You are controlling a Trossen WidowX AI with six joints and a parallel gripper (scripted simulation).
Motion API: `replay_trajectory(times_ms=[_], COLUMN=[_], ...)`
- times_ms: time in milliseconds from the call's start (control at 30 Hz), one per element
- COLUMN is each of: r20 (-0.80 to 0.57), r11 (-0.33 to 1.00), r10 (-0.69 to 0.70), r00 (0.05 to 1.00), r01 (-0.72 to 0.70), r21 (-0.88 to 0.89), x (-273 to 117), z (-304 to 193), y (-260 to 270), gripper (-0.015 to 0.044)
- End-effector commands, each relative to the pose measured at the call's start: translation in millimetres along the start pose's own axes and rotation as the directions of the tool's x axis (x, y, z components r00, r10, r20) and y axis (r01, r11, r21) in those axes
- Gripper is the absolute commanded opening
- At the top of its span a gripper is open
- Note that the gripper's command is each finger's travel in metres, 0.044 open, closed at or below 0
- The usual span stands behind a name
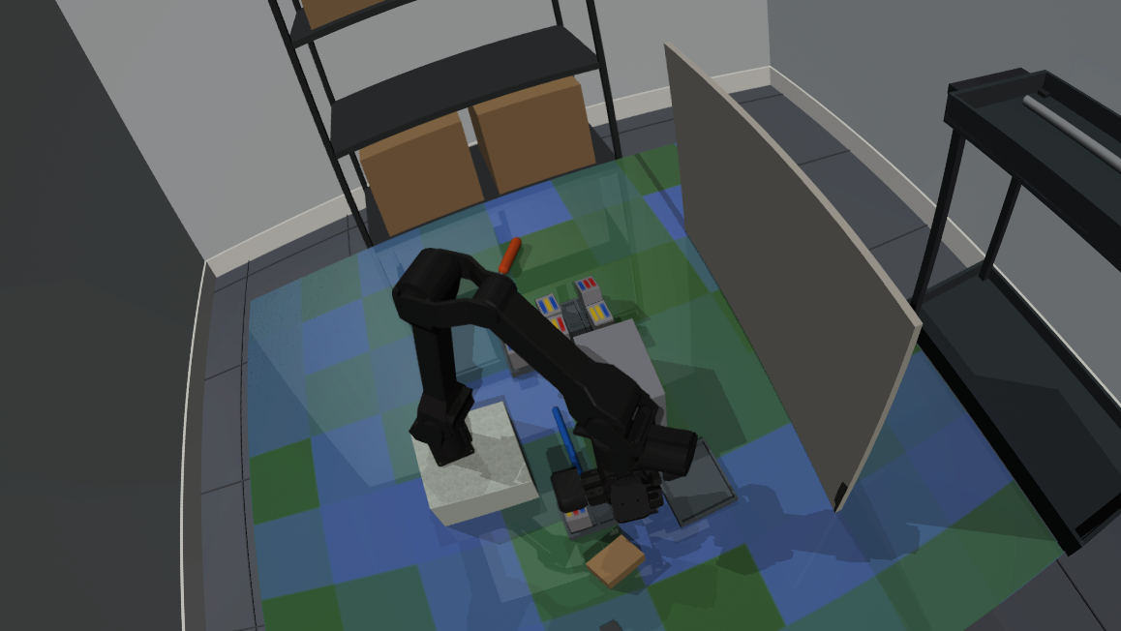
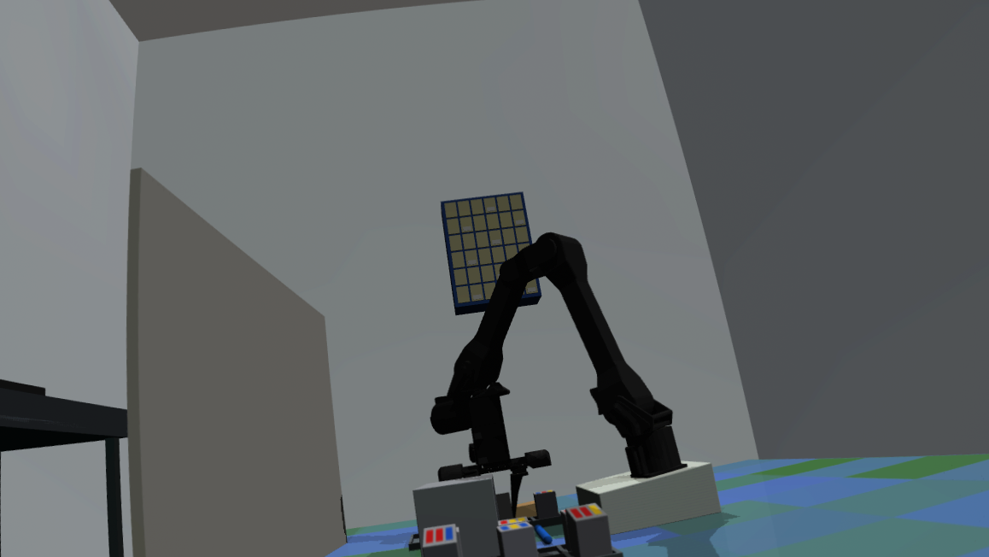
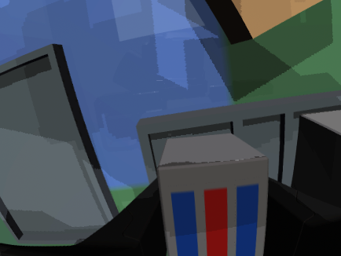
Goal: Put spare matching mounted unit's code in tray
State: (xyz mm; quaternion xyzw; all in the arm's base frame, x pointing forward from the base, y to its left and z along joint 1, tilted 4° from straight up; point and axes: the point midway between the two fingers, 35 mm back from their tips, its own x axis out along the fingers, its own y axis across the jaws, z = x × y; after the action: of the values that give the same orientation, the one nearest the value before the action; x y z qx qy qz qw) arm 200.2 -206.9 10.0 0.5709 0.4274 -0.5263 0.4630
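Note:
My gripper [image 3: 203, 178] points down and is shut on a grey spare [image 3: 214, 162] with blue, red and blue stripes on top. The spare is upright at its rack [image 3: 185, 121]; whether its bottom touches the rack is hidden. Another spare [image 1: 578, 518] [image 2: 545, 503] [image 3: 314, 157] stands in the same rack. The flat grey tray [image 1: 690, 519] [image 3: 75, 102] lies beside the rack and looks empty. Several striped units, among them a blue-and-yellow one [image 1: 547, 304] and a red-and-blue one [image 1: 587, 287] [image 2: 440, 536], stand at the back. I cannot tell which is the mounted unit; its back code is not visible.
A tall grey block [image 1: 620, 348] [image 2: 455, 515] stands between the tray and the back units. A blue rod [image 1: 564, 435] [image 2: 543, 531] lies near the arm's base block [image 1: 494, 462] [image 2: 657, 495]. A wooden block [image 1: 616, 557] [image 3: 275, 16] lies beside the rack. A large panel [image 1: 784, 274] [image 2: 228, 387] stands beyond the tray.

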Motion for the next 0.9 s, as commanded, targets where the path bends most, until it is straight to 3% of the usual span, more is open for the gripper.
replay_trajectory(times_ms=[0,233,500,867], r20=[0.008,0.006,0.008,0.006], r11=[1.0,1.0,1.0,1.0], r10=[0.011,0.013,0.013,0.012], r00=[1.0,1.0,1.0,1.0], r01=[-0.011,-0.013,-0.013,-0.012], r21=[0.001,0.004,0.009,0.005], x=[-21.2,-71.6,-77.0,-140.6], z=[2.7,1.0,1.1,-2.2], y=[3.4,1.7,1.9,-3.7], gripper=[0.0,0.0,0.0,0.0])
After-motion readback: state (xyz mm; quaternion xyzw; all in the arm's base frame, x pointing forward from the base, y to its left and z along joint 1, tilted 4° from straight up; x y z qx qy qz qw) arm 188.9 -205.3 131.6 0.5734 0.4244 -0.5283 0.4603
